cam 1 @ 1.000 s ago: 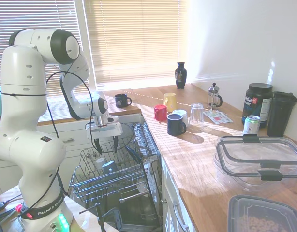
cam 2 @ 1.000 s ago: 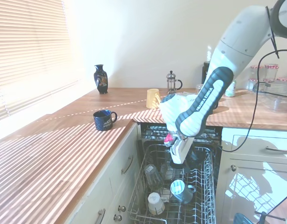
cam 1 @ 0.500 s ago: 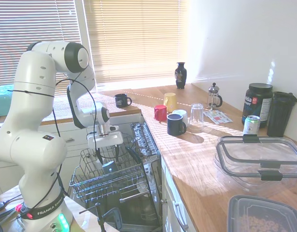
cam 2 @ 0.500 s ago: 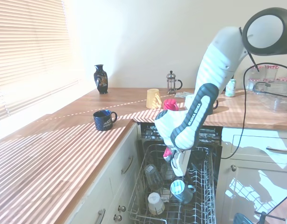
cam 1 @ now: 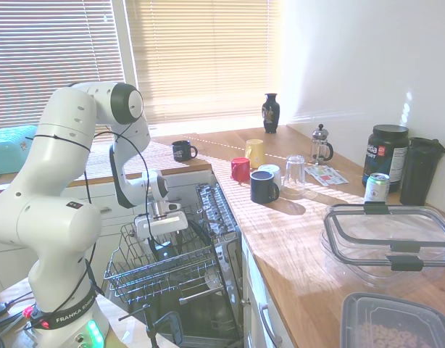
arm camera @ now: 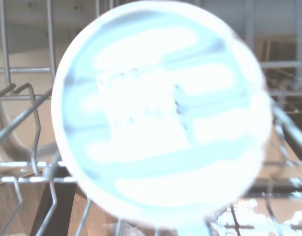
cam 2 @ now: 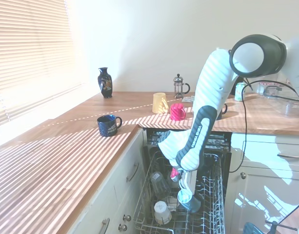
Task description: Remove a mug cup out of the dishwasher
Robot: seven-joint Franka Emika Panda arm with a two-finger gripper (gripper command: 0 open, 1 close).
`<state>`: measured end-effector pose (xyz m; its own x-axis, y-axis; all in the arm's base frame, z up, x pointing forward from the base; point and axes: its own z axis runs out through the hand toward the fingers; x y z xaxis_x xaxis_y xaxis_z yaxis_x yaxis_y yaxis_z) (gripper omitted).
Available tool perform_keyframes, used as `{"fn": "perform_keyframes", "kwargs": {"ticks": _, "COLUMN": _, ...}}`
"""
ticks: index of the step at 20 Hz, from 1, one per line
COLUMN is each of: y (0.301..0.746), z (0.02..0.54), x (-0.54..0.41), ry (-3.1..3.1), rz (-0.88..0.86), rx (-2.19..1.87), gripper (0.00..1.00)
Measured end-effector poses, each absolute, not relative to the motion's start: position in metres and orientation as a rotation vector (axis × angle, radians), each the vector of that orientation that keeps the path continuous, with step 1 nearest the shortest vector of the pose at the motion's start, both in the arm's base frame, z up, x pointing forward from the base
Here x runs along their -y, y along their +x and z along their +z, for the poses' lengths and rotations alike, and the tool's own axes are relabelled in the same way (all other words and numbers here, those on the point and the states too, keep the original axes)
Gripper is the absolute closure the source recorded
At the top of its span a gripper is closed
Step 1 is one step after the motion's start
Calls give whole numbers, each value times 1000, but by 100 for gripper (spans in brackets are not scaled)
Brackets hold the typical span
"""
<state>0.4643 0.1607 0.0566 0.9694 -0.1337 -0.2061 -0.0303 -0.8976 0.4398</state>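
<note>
- Hand (cam 2: 184,191) low in the dishwasher (cam 2: 208,192) rack, right over the mug (cam 2: 185,197), which sits upside down among the tines with its pale base up.
- The hand is spread.
- Wrist view: pale round mug base (arm camera: 161,115) fills most of the picture, blurred and glared out, with grey rack wires (arm camera: 23,105) around it.
- Rack is pulled out in front of the white cabinet fronts; first exterior view shows the hand (cam 1: 161,233) down inside the rack (cam 1: 180,270).
- Other rack items: a clear glass (cam 2: 158,181) toward the cabinet side and a small pale cup (cam 2: 162,212) near the front, both apart from the mug.
- Tabletop (cam 2: 66,151) carries a navy mug (cam 2: 108,125) near the dishwasher edge, a dark vase (cam 2: 104,76) by the wall, a yellow mug (cam 2: 159,103) and a pink mug (cam 2: 177,111) close together, and a French press (cam 2: 178,86) behind them.
- First exterior view also shows a clear glass (cam 1: 295,171), a dark tub (cam 1: 385,156), a can (cam 1: 376,188) and a clear lidded box (cam 1: 389,239) further along the tabletop.
</note>
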Motion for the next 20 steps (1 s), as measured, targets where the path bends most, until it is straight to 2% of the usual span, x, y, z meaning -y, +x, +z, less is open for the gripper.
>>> {"fn": "perform_keyframes", "kwargs": {"ticks": 4, "y": 466, "z": 45, "x": -169, "ry": 2665, "rz": -314, "rx": 93, "gripper": 0}}
{"fn": "perform_keyframes", "kwargs": {"ticks": 5, "y": 467, "z": 45, "x": -171, "ry": 2666, "rz": -309, "rx": 90, "gripper": 100}}
{"fn": "perform_keyframes", "kwargs": {"ticks": 20, "y": 471, "z": 28, "x": -172, "ry": 2654, "rz": -317, "rx": 83, "gripper": 100}}
